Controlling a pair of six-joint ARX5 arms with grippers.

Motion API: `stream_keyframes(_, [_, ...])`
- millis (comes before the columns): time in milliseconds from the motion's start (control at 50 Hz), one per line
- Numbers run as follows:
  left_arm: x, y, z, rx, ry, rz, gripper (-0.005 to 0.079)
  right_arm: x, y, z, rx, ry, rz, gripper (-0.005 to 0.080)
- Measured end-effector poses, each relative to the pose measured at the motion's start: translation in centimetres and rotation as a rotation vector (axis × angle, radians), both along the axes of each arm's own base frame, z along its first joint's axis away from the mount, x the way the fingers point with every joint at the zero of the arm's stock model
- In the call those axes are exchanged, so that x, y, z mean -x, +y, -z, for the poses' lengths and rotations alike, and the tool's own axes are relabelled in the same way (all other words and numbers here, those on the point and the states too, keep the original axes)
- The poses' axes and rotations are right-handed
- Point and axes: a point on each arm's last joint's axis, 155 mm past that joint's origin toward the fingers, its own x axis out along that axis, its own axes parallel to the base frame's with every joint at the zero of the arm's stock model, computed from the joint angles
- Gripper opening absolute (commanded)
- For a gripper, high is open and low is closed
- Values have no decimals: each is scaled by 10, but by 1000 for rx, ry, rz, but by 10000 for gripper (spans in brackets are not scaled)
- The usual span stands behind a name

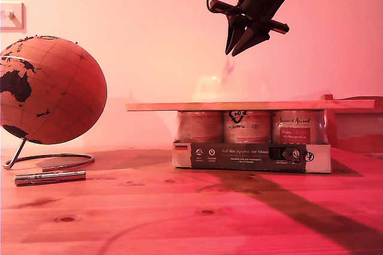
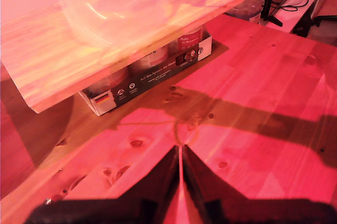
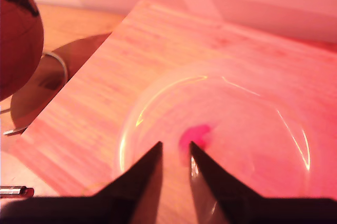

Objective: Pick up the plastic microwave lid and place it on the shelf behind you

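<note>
The plastic microwave lid (image 1: 210, 89) is a faint clear dome resting on the shelf (image 1: 251, 106), a light-wood plank lying across three jars. Its red-pink tab (image 1: 227, 67) points up. My second gripper (image 1: 237, 50) hangs just above the tab, slanted downward, its fingers slightly open with nothing between them. The second wrist view has the lid (image 3: 231, 129) right below the gripper (image 3: 175, 148), the tab (image 3: 195, 134) just past the fingertips. My first gripper (image 2: 180, 150) is shut and empty, high over the table in front of the shelf (image 2: 47, 61) and lid (image 2: 121, 13).
Three labelled jars (image 1: 245, 126) stand in a low cardboard tray (image 1: 251, 157) under the plank. A globe (image 1: 51, 90) on a wire stand and a metal pen-like tube (image 1: 51, 177) are at the exterior view's left. A dark wooden frame (image 1: 359, 124) stands at its right.
</note>
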Motion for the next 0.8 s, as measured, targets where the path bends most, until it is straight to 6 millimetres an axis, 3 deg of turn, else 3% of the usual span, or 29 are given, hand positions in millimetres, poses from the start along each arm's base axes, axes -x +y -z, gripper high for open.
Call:
stream_keyframes(660, [0, 0, 0, 0, 0, 0, -21, -1, 0, -1, -2, -5, 1, 154])
stream_keyframes(720, [0, 0, 0, 0, 0, 0, -21, -1, 0, -1, -3, -5, 0, 113])
stream_keyframes(800, [0, 0, 0, 0, 0, 0, -21, -1, 0, -1, -2, -4, 0, -21])
